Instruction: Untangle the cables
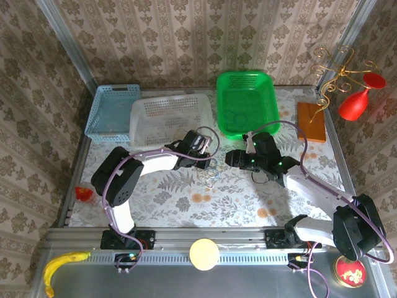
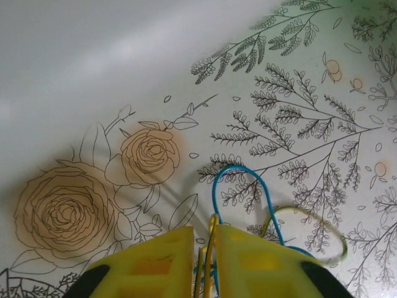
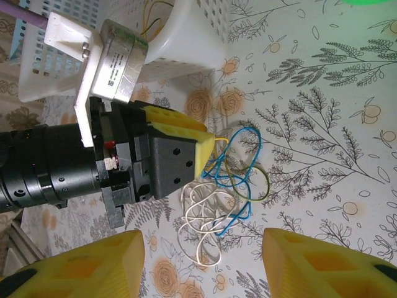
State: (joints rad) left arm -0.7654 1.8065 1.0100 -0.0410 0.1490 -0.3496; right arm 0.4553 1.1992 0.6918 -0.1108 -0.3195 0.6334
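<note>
**Surface Layout**

Three baskets stand in a row along the far edge of the surface (image 1: pixel 173 205). The left basket (image 1: pixel 111 112) and the middle basket (image 1: pixel 167 118) are just beside each other, and the right basket (image 1: pixel 247 102) is to their right.

A board (image 1: pixel 311 121) lies right of the right basket, at the base of a curly wire stand (image 1: pixel 335 71).

The cables (image 1: pixel 211 175) lie on the surface near its centre, in front of the middle basket. The left claw (image 1: pixel 209 164) is at their far side, touching them. The right claw (image 1: pixel 231 158) is to their right, apart from them.

On the near ledge, in front of the arm bases:
- a banana (image 1: pixel 59 267) lies at the left;
- a ball (image 1: pixel 203 253) sits in the middle;
- a disc (image 1: pixel 352 272) lies at the right.
</note>
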